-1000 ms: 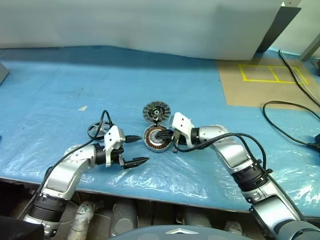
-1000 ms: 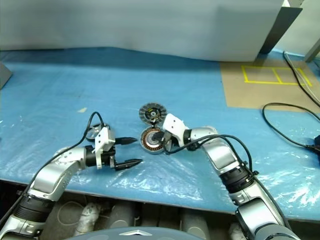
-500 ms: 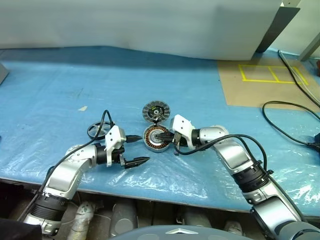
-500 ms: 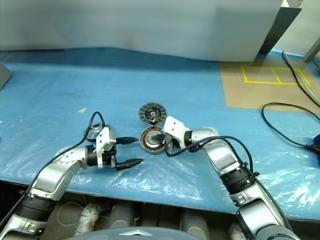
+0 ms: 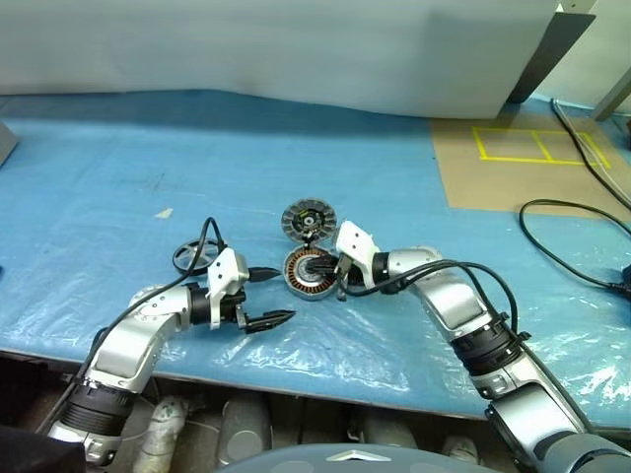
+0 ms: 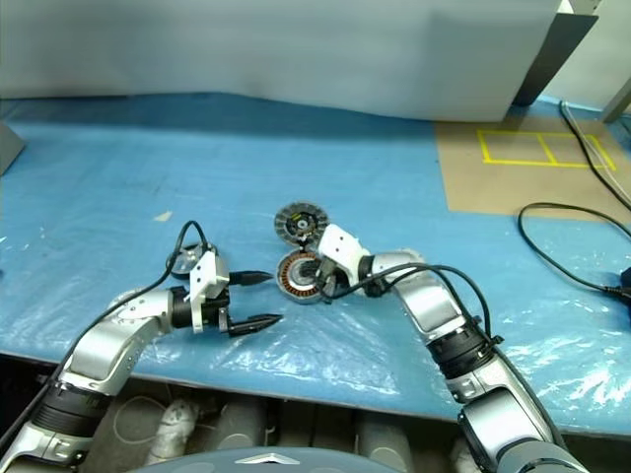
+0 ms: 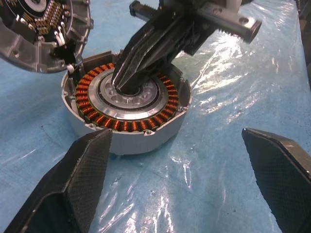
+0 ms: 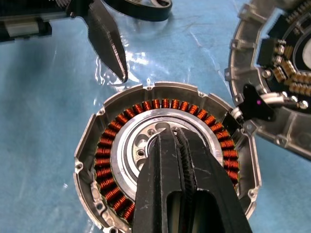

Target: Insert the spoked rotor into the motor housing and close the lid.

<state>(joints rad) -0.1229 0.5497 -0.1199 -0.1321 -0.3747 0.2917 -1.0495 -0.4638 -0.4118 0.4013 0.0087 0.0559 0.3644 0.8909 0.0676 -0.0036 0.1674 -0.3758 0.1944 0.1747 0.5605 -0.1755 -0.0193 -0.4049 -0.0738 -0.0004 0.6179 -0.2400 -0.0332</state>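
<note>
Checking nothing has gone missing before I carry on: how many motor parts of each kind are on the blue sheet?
Motor housing, copper windings showing, with the shut right hand over its centre: 1
Lid, beside the housing: 1
Spoked rotor, behind the open left hand: 1
Total: 3
</note>
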